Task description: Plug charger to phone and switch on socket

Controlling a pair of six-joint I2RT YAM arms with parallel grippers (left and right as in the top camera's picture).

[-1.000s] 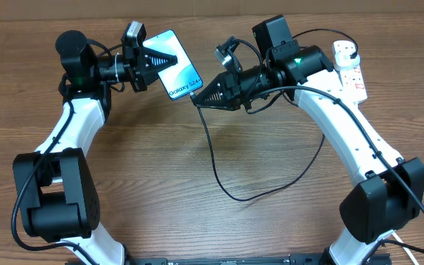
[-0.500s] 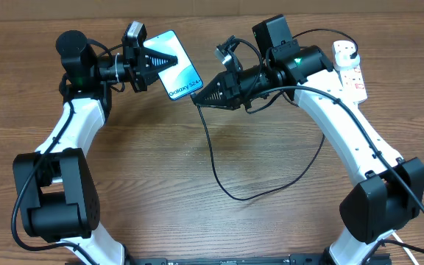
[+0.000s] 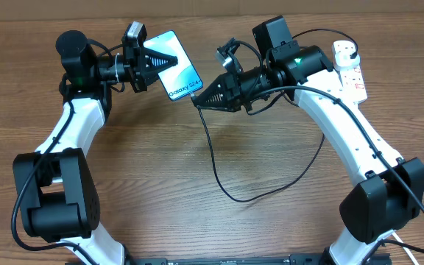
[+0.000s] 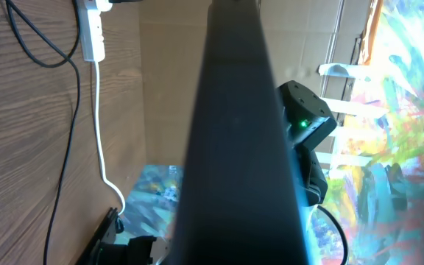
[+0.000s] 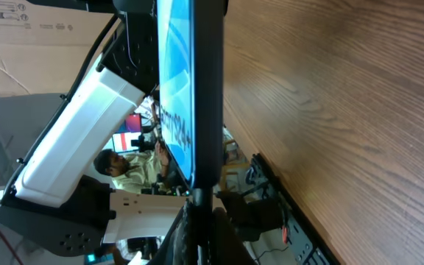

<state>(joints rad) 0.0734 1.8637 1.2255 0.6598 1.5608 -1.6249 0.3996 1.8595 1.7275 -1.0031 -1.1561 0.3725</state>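
Phone (image 3: 186,77) is gripped by the closed left end effector (image 3: 175,59), raised off the counter (image 3: 160,213). Long axis is run diagonally, with the lettered short edge pointed at the right end effector (image 3: 197,101), which is clamped on the charger (image 3: 213,165) tip there. Socket (image 3: 350,70) is seen far right.

Wood-grain table (image 3: 160,169) — on it lie the white socket (image 3: 352,70), far right, and the looping black charger (image 3: 238,199).

Pretty sure this is a robotics lab: wood-grain worktop (image 3: 160,147), cardboard boxes (image 5: 20,29) behind it, some guy (image 5: 120,168) sitting by a screen (image 5: 127,124) in the background.
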